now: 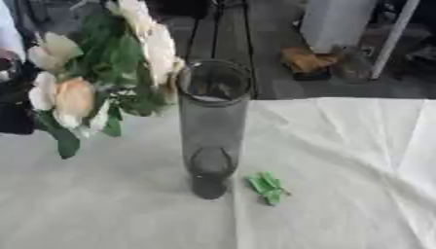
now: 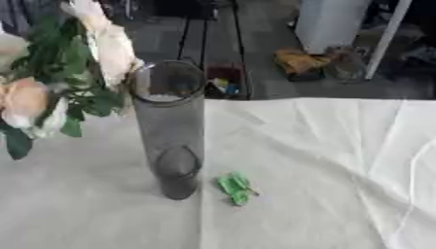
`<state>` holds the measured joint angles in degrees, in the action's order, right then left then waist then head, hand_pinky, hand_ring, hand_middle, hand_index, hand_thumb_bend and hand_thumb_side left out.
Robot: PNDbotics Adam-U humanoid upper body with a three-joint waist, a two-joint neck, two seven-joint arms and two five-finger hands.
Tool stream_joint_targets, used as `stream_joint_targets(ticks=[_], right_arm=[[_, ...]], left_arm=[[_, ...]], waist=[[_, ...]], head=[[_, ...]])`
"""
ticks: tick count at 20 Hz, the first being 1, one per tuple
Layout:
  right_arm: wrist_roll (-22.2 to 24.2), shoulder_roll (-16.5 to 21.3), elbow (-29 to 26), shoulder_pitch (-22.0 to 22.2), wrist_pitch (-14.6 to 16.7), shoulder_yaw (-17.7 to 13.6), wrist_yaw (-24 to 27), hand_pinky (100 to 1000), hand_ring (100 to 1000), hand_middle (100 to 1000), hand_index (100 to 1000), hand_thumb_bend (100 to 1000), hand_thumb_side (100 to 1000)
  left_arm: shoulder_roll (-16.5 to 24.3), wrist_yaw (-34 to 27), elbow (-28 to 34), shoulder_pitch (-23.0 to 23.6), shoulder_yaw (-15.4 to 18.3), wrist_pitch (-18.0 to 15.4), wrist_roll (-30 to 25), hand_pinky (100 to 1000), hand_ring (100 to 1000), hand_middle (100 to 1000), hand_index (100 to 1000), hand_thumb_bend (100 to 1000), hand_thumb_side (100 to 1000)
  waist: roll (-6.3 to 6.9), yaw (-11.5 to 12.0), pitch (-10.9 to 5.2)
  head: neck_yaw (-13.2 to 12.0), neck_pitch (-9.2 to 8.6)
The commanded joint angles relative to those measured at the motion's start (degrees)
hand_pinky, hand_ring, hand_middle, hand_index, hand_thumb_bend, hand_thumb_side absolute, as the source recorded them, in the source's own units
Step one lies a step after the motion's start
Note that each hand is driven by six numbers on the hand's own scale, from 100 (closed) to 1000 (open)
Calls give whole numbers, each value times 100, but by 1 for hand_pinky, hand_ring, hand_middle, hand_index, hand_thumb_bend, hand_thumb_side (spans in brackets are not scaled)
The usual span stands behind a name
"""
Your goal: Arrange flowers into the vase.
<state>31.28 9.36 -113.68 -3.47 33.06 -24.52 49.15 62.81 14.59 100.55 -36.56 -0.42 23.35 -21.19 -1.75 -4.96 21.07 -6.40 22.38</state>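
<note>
- A tall, dark, see-through vase is seen upright on the surface, which is covered by a creased white cloth. Its long axis is vertical and its open mouth faces up, toward the camera.
- A bunch of flowers, cream and peach blooms with green leaves, is seen at the left, raised beside the upper part of the vase. The blooms nearest the vase lie just beside the rim, possibly touching it; none are seen inside the mouth.
- The bunch's long axis cannot be told with certainty: the stems are hidden by the leaves. The blooms spread up and to the left, which suggests a tilted bunch with heads uppermost.
- A dark form at the left edge may be the left arm; the left robot hand is closed, holding the bunch. The right robot hand is not seen in either view.
- A small green scrap, perhaps a fallen leaf, lies on the cloth just right of the vase base.
- Judgement: the vase mouth lies to the right of the bunch, on the left arm's side. The stems are to be brought above the mouth and aligned with the vertical axis before lowering.
</note>
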Motion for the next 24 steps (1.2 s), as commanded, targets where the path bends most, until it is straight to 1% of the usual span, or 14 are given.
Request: stream_joint_targets(ticks=[1,3,6,10,16,17,24], right_arm=[[-4,117,-92,8,18,-48,-15,869,712,492,765,100,832],[-7,133,-92,10,24,-40,-4,868,711,493,765,100,832],[-3,161,-92,12,27,-26,24,867,711,493,764,100,832],[8,207,-92,13,5,-4,59,868,711,493,765,100,832],[1,262,-92,12,-98,18,81,874,713,493,766,100,845],[-1,269,-92,13,-112,18,86,874,712,493,766,100,835],[-21,331,-92,13,-195,30,98,876,713,495,766,100,836]], left_arm=[[59,-580,103,-269,183,158,672,100,100,100,196,100,447],[-33,-1094,124,-462,163,187,1167,100,100,100,193,100,497],[-201,-1888,132,-793,105,156,1885,100,100,100,192,100,548],[-398,-2704,108,-1216,-1,45,2617,100,100,100,192,100,598],[-764,-3580,-64,-1876,-145,-175,3336,105,100,100,193,100,670],[-817,-3718,-105,-1971,-172,-216,3438,108,100,100,194,100,687],[-1296,-4654,-414,-2656,-344,-415,4023,133,100,100,197,100,775]], waist=[[39,-3,-156],[49,-13,-167],[66,-39,-185],[111,-82,-213],[191,-161,-259],[203,-175,-267],[293,-275,-335]], head=[[23,63],[22,89],[11,115],[-12,135],[-58,162],[-66,167],[-118,212]])
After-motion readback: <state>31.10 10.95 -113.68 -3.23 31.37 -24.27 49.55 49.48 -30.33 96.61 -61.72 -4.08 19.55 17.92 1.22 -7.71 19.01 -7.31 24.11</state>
